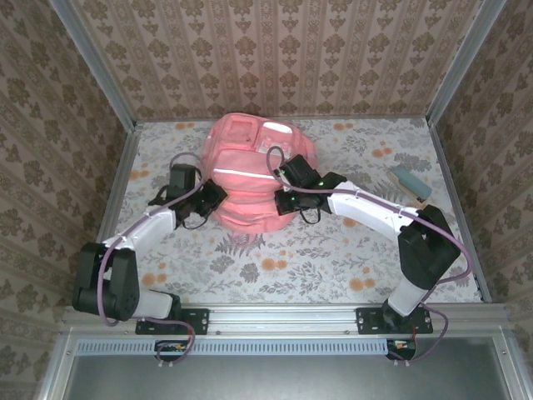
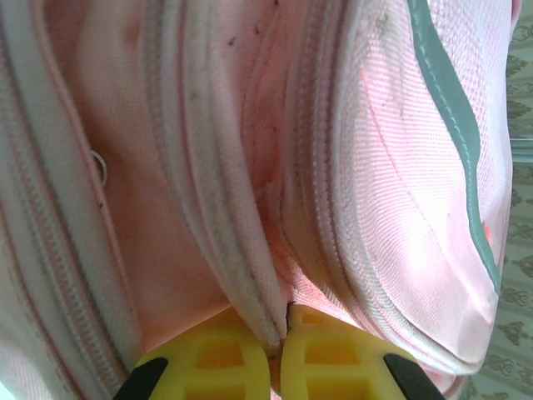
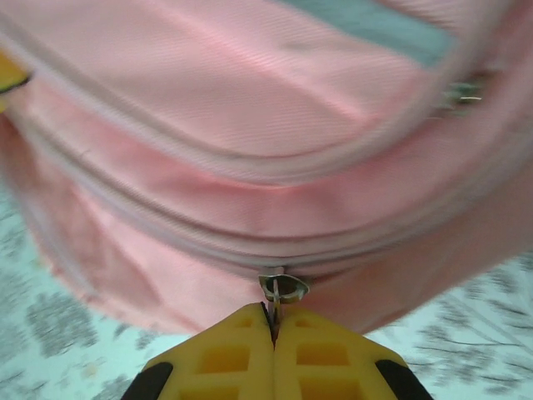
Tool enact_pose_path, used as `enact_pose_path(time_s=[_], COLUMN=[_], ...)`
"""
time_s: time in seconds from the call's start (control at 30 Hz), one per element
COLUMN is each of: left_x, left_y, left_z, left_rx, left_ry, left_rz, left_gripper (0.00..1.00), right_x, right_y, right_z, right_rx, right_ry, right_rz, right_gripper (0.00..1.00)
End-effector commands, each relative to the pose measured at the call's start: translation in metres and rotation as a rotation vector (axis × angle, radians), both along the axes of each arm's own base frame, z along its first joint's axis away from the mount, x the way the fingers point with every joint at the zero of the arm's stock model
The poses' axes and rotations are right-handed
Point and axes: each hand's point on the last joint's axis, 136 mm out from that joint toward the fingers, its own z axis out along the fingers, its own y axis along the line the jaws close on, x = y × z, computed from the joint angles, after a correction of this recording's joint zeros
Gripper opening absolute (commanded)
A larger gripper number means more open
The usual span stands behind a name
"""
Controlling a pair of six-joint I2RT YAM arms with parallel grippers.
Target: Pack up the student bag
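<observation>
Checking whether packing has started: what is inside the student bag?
No contents show. Pink fabric of the student bag covers its interior, and the zips in the wrist views look closed. The right tool pinches a zip pull; the left tool pinches a zip-edged fold.

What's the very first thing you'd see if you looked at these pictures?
The big pink student bag in the middle of the flowery table jumps out first, with a robot arm reaching to it from each side. Up close, the yellow right gripper pinches the bag's little metal zipper pull, and the left gripper pinches a zip seam. A small teal block lies alone at the far right.
</observation>
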Motion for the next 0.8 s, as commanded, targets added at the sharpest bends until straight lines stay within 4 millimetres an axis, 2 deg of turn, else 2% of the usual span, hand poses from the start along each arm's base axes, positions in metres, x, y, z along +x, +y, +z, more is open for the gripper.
enact_pose_path(time_s=[0.0, 0.03, 0.2, 0.3, 0.5, 0.57, 0.77], left_x=[0.016, 0.018, 0.013, 0.002, -0.017, -0.021, -0.023], left_y=[0.011, 0.015, 0.028, 0.028, 0.006, -0.003, -0.016], left_z=[0.019, 0.02, 0.02, 0.018, 0.024, 0.025, 0.011], left_rx=[0.089, 0.101, 0.111, 0.054, -0.113, -0.138, -0.19], left_ry=[-0.089, -0.09, -0.053, -0.029, -0.025, -0.019, 0.021], left_rz=[-0.061, -0.06, -0.02, 0.03, 0.052, 0.046, 0.061], left_gripper=[0.01, 0.07, 0.46, 0.56, 0.57, 0.55, 0.48], right_x=[-0.026, -0.028, -0.021, -0.014, -0.013, -0.014, -0.016], right_y=[0.046, 0.05, 0.063, 0.068, 0.079, 0.081, 0.082], right_z=[0.028, 0.027, 0.024, 0.025, 0.025, 0.025, 0.024], right_rx=[0.185, 0.198, 0.198, 0.185, 0.197, 0.199, 0.2], right_ry=[0.022, 0.028, 0.026, 0.011, 0.013, 0.015, 0.018], right_rz=[0.143, 0.148, 0.127, 0.104, 0.113, 0.116, 0.122], right_gripper=[0.0, 0.0, 0.0, 0.0, 0.0, 0.0, 0.0])
